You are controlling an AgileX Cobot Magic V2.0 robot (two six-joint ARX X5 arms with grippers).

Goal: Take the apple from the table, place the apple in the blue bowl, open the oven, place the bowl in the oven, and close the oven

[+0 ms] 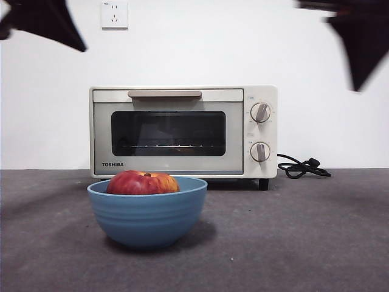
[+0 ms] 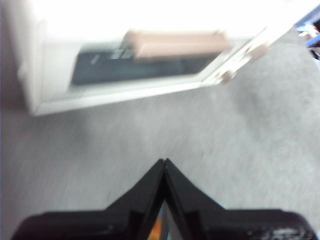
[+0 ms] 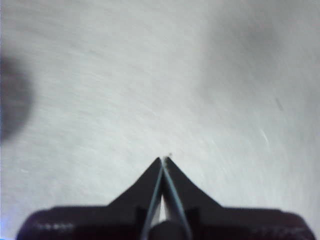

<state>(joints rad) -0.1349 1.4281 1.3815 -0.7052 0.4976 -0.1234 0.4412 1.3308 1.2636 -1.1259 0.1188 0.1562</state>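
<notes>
The red apple point(image 1: 143, 182) lies inside the blue bowl point(image 1: 147, 216), which stands on the dark grey table point(image 1: 292, 243) in front of the oven point(image 1: 182, 131). The cream oven has its dark glass door closed, with the beige handle point(image 1: 164, 94) across the top. In the left wrist view the oven point(image 2: 125, 65) shows blurred, and my left gripper point(image 2: 164, 161) is shut and empty, above the table and short of the oven door. My right gripper point(image 3: 163, 159) is shut too, over bare table. Both arms show only as black tips at the top corners of the front view.
A black power cord point(image 1: 301, 167) lies coiled on the table to the right of the oven. A wall socket point(image 1: 114, 14) sits on the white wall above. Two knobs point(image 1: 260, 112) are on the oven's right side.
</notes>
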